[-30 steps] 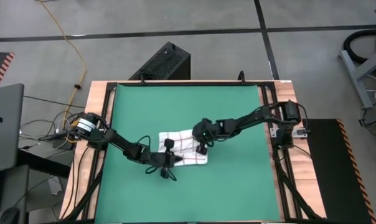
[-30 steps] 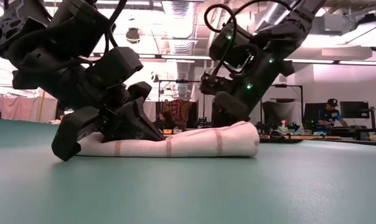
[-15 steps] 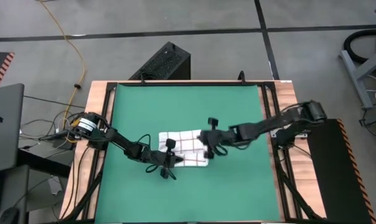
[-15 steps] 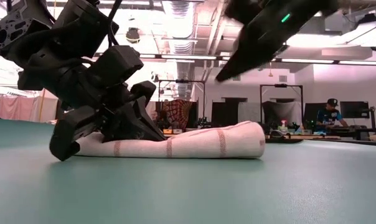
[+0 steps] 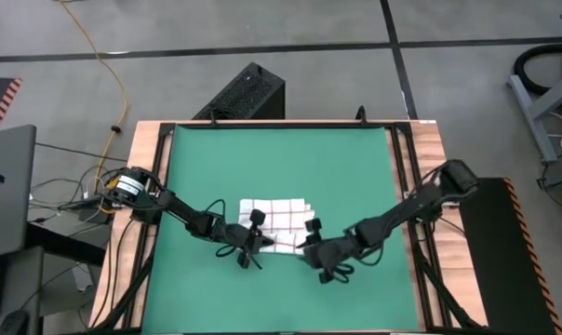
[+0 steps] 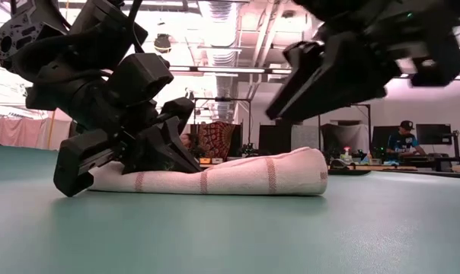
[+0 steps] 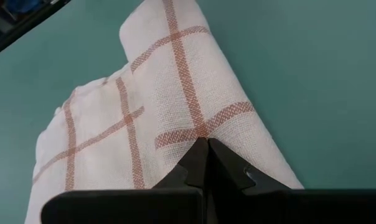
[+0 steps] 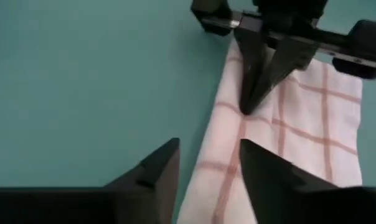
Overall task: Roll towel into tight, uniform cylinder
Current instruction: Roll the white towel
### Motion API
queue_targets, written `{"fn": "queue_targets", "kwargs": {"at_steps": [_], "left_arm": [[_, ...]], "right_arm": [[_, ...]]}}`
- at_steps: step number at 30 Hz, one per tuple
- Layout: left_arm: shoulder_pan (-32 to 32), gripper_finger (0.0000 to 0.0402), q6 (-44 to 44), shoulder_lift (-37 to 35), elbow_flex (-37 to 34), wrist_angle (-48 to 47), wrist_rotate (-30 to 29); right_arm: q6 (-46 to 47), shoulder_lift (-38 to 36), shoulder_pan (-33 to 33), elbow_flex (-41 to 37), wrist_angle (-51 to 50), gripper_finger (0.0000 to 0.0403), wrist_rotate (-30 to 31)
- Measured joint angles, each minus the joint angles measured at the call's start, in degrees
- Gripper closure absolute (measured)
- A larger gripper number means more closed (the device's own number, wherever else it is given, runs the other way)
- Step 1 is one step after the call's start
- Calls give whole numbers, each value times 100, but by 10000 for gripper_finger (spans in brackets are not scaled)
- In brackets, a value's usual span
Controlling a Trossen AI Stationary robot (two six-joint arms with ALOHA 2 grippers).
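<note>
our left arm reaches in low from the left edge, its left gripper (image 5: 253,244) pressed down with fingers closed together to a point. our right arm stretches from the right side, bent forward and down, its right gripper (image 5: 319,256) held above the surface with fingers (image 8: 157,168) parted.

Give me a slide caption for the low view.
Left pincer shut on the partly rolled white red-checked cloth towel; right pincer hangs open above it.
</note>
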Motion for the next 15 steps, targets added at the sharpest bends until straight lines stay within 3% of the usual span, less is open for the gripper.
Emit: {"fn": "queue_targets", "kwargs": {"at_steps": [6, 15], "left_arm": [[5, 401, 9, -5, 0, -60, 36], [4, 401, -22, -9, 4, -96, 33]], "right_arm": [[149, 369, -150, 345, -206, 160, 137], [123, 374, 27, 361, -870, 154, 396]]}}
